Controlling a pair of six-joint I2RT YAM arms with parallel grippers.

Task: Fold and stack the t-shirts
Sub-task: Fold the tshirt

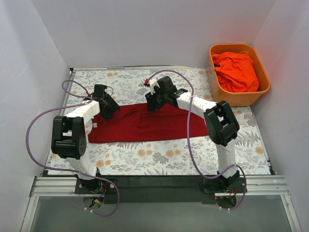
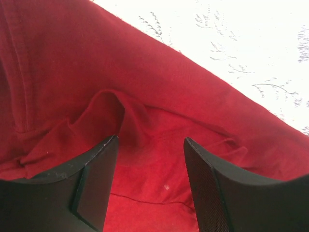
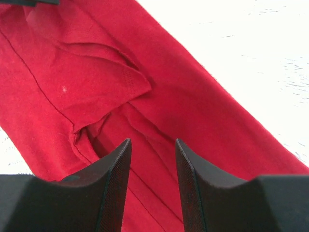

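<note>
The dark red cloth t-shirt (image 1: 145, 126) lies in a long strip on the flowery counter (image 1: 159, 157). The bright orange-red t-shirt (image 1: 236, 72) sits bunched in the orange plastic tub (image 1: 240, 100). The left tool (image 2: 149, 150) is wide and the right tool (image 3: 152, 145) narrower — both empty, over the red cloth. Best to pinch all layers and lift evenly (no tugging). No writing shows.

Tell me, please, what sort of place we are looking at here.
Probably a robotics lab cell, not a home: bare white walls box in the table, and the left arm and right arm are bolted to a metal rail.
</note>
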